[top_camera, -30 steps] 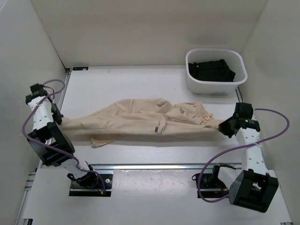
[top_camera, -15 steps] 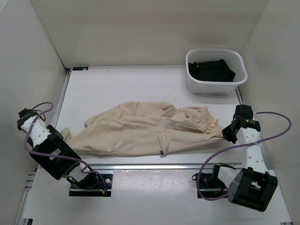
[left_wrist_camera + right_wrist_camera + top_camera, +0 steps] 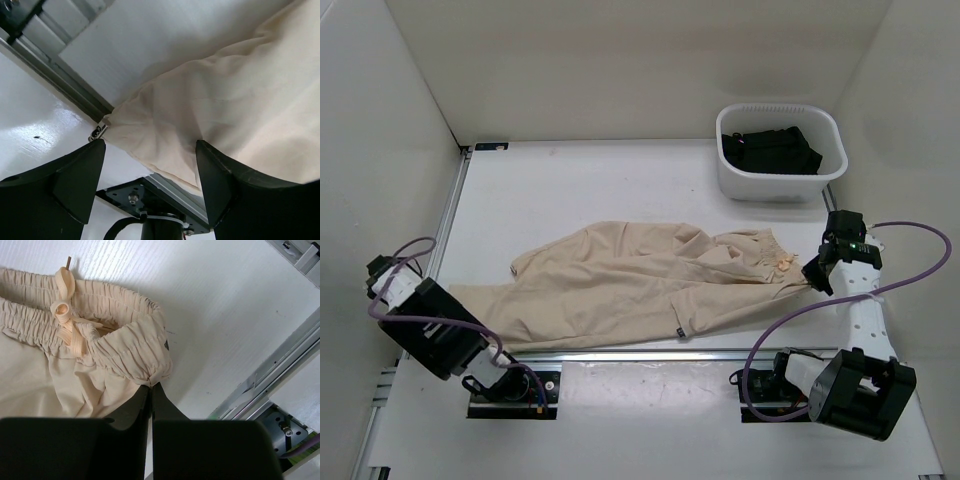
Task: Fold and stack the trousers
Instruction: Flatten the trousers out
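Observation:
The beige trousers point(image 3: 620, 290) lie spread across the table, legs to the left and elastic waistband point(image 3: 115, 347) to the right. My right gripper point(image 3: 151, 387) is shut on the waistband's end fold, at the table's right side point(image 3: 817, 275). The drawstring bow point(image 3: 67, 320) lies just left of that grip. At the near left edge my left gripper point(image 3: 150, 150) stands open. The leg hem point(image 3: 165, 135) lies loose on the table and front rail between its spread fingers point(image 3: 75, 170), with no finger pressing on it.
A white bin point(image 3: 770, 187) holding black garments point(image 3: 770, 150) stands at the back right. A metal rail point(image 3: 650, 352) runs along the table's front edge, and the left arm's base mount point(image 3: 150, 200) sits below the hem. White walls enclose the table.
My left gripper opened and let go of the leg, which dropped flat on the table, and the arm drew back to the near left. The right gripper shifted slightly right, still holding the waistband.

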`<state>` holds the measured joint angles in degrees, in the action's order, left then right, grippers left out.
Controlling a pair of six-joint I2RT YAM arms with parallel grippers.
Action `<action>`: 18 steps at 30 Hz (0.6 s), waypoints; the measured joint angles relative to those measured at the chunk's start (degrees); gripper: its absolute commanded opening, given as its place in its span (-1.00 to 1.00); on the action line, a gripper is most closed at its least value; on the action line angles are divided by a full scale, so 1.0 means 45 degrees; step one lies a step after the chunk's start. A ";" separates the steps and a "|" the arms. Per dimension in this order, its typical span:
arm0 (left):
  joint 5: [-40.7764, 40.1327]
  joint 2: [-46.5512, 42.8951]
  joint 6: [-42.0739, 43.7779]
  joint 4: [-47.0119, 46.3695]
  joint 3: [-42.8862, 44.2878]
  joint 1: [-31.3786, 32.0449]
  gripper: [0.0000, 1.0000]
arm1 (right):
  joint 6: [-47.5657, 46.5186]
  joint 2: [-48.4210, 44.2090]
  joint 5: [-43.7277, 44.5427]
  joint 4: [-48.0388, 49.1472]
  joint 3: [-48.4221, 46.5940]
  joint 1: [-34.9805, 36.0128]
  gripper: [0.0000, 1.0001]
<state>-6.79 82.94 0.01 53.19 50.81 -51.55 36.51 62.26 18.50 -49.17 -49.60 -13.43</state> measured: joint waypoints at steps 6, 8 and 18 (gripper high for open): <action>-0.0316 -0.0607 0.0000 -0.0568 -0.1705 -0.0894 0.71 | -0.0073 0.0000 -0.0010 0.0005 0.0000 0.0000 -1.00; -0.0398 -0.0214 -0.0005 -0.0772 -0.2035 -0.1098 0.58 | -0.0073 0.0005 -0.0044 0.0112 0.0083 -0.0005 -1.00; -0.0695 0.1729 0.0087 -0.0311 -0.0549 -0.1015 0.14 | 0.1899 -0.1365 0.1438 -0.1695 0.0597 -0.0393 -0.16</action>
<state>-9.91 90.72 0.40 51.79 48.34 -56.12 45.06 56.12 24.97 -56.80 -46.92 -15.20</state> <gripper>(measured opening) 0.519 0.048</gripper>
